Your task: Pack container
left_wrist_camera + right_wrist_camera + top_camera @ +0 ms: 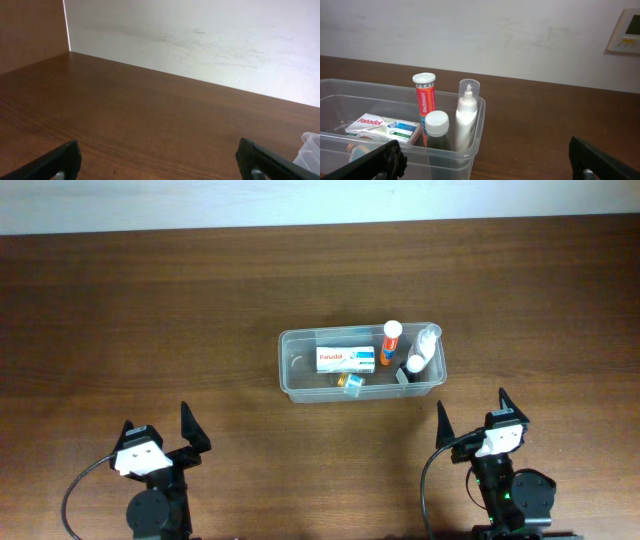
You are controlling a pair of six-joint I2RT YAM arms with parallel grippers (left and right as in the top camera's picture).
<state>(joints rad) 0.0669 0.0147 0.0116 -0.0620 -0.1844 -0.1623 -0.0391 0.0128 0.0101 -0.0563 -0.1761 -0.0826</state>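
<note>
The clear plastic container (290,360) sits mid-table, right of centre. Inside it lie a white Panadol box (346,359), a small item with a blue cap (351,381), an upright orange tube (390,342), a white bottle (427,345) and a dark white-capped bottle (413,367). The right wrist view shows the container (395,142), the box (382,127), the orange tube (424,100), the white bottle (466,117) and the dark bottle (436,131). My left gripper (160,438) is open and empty at the front left. My right gripper (478,420) is open and empty just in front of the container's right end.
The brown wooden table (150,310) runs back to a white wall (200,35). A corner of the container (311,149) shows at the right edge of the left wrist view. A wall panel (626,31) is at the far right.
</note>
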